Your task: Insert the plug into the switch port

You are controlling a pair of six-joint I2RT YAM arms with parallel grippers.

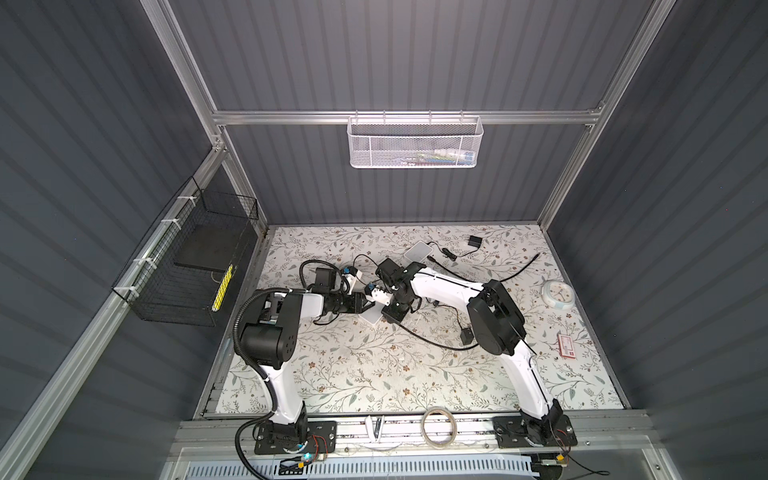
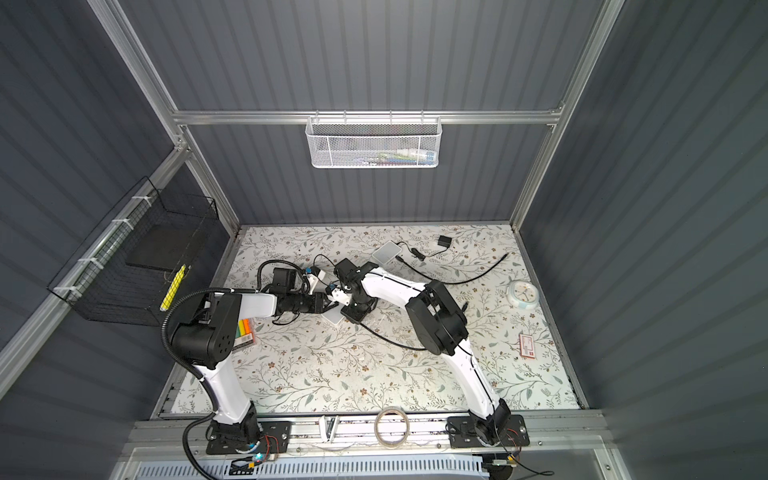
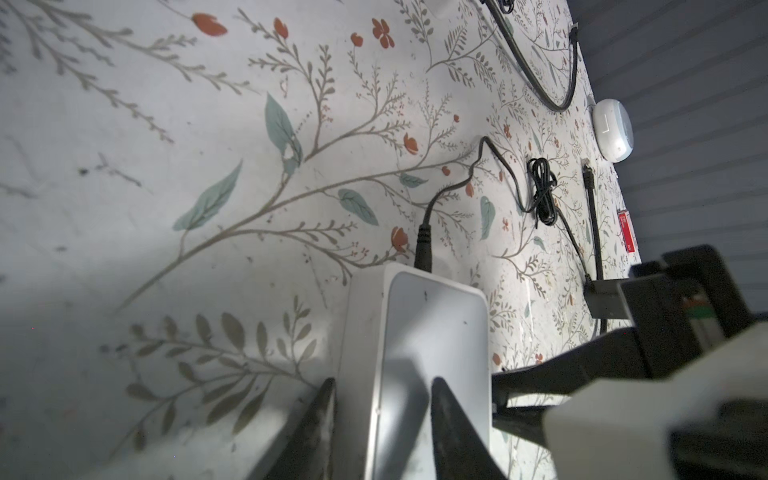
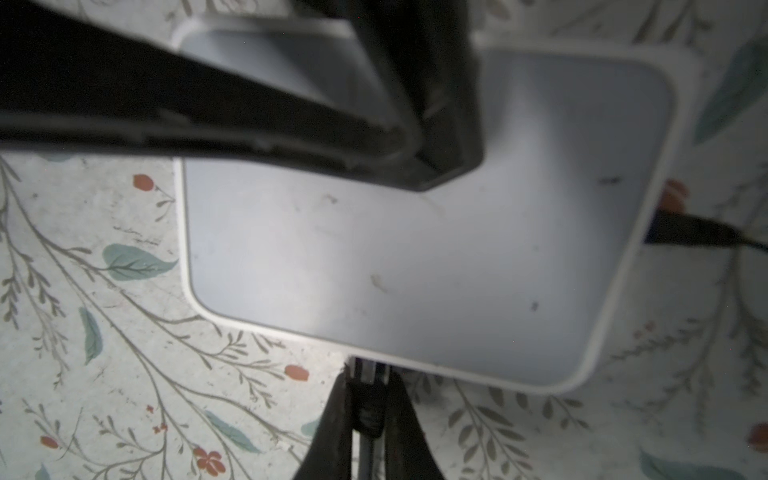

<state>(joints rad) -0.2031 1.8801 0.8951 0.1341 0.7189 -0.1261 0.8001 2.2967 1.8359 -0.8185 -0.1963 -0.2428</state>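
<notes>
White switch (image 3: 436, 324), clamped steady in my left gripper (image 3: 386, 415), faces the plug (image 4: 368, 411) pinched by my right gripper (image 4: 365, 395), lower centre.

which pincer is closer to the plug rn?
Right. The right pincer is shut on the plug at the switch edge; the left pincer grips the switch, apart from the plug.

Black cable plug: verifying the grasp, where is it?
Right wrist view: black plug pinched in the right gripper, at the edge of the white plastic switch box, mid-table.
</notes>
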